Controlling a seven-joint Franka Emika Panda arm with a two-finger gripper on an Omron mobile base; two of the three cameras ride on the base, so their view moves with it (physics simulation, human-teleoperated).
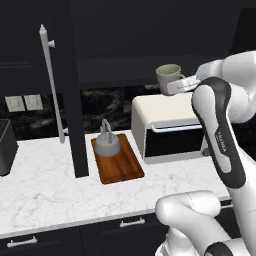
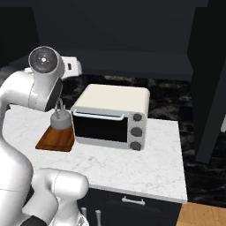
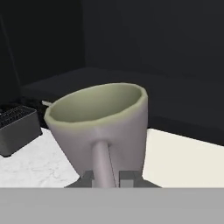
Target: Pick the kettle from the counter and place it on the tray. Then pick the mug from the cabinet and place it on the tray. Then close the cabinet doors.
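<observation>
Mug (image 1: 168, 76): held up in the air by its loop handle, upright, mouth up, above the far left corner of the cream toaster oven (image 1: 170, 125) and in front of the dark open cabinet (image 1: 120, 35). In the hand view the mug (image 3: 101, 127) stands straight ahead, its handle running down between the two fingertips (image 3: 127, 179). Gripper (image 1: 181, 86): closed on the mug's handle.

Kettle (image 1: 107, 142): already sitting on the far end of the wooden tray (image 1: 122, 167), wire handle up. Tray lies on the bench (image 1: 45, 185), just left of the toaster oven; its near half is bare wood.

Step in hand, as I judge it: second pick done, mug in transit from cabinet to tray. Kettle step complete. Doors not yet closed: the left cabinet door (image 1: 70, 90) stands swung out over the bench, its long silver bar handle (image 1: 52, 85) facing left.

Next move calls for: carry the mug left and toward the near side, clear of the toaster oven's top edge, then lower onto the tray's free near half. Keep the mug level and off the kettle's arched handle. Release only once the base is on the wood.
</observation>
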